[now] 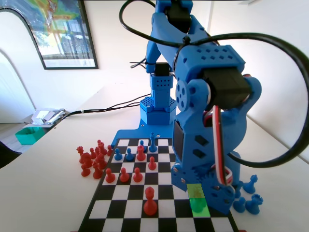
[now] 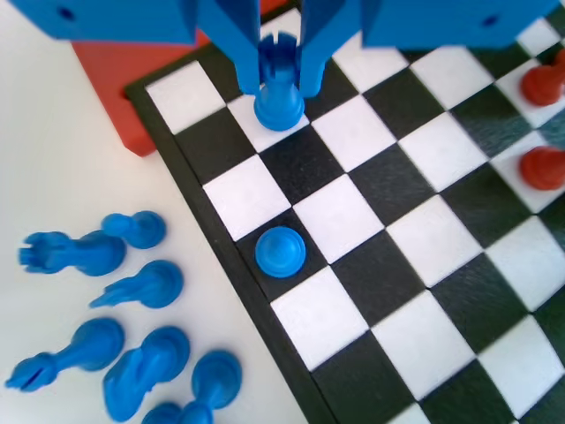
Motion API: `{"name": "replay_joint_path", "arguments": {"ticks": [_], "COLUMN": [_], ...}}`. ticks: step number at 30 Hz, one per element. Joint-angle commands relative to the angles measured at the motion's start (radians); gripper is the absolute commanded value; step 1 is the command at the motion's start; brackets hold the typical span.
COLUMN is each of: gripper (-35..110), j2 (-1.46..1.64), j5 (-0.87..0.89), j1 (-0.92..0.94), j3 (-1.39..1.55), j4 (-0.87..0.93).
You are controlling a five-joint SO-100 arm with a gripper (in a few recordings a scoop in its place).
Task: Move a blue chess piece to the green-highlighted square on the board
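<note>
My gripper (image 2: 280, 93) hangs low over the board (image 2: 459, 150), near its corner. Its jaws are pressed against both sides of a blue chess piece (image 2: 280, 99) with a notched, castle-like top. That piece stands upright on a white square, two squares in from the corner. In the fixed view the gripper (image 1: 207, 193) sits right over the green-highlighted square (image 1: 200, 210), hiding little of it. A small round-headed blue pawn (image 2: 281, 250) stands free on a black edge square, two rows from the held piece.
Several blue pieces (image 2: 132, 291) lie on the table beside the board's edge, also seen as blue pieces (image 1: 246, 198) at the right. Red pawns (image 1: 150, 200) stand mid-board, and captured red pieces (image 1: 91, 159) cluster off the left side. More blue pieces (image 1: 152, 142) stand near the arm's base.
</note>
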Motion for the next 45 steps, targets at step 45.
{"name": "replay_joint_path", "arguments": {"ticks": [45], "gripper": [1], "j2": [0.75], "j5": [-0.353], "j1": [0.017], "j3": [-0.023], "j4": [0.379]}}
